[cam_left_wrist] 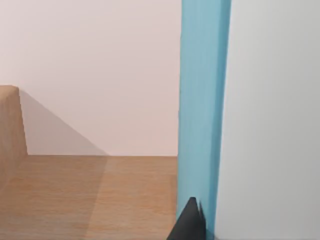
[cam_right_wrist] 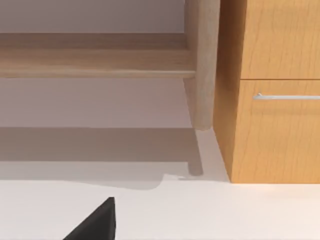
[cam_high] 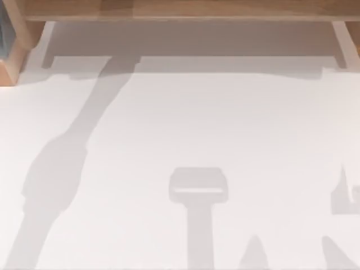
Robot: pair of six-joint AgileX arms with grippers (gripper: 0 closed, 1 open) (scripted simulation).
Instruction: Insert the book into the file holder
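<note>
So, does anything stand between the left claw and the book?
Nothing visible does. In the left wrist view the left claw lies right against the blue book, with no object between them. The right claw is over the white table, idle.

The table is showing plain white, crossed by soft grey shadows. Behind it the wooden shelf is showing pale tan with a faint grain, and beside that shelf, in the right wrist view, the cabinet is glowing a warmer orange-brown with clear wood grain and a silver handle. In the left wrist view a light blue book is standing against a white surface over tan wood, with a black fingertip at its foot.
</note>
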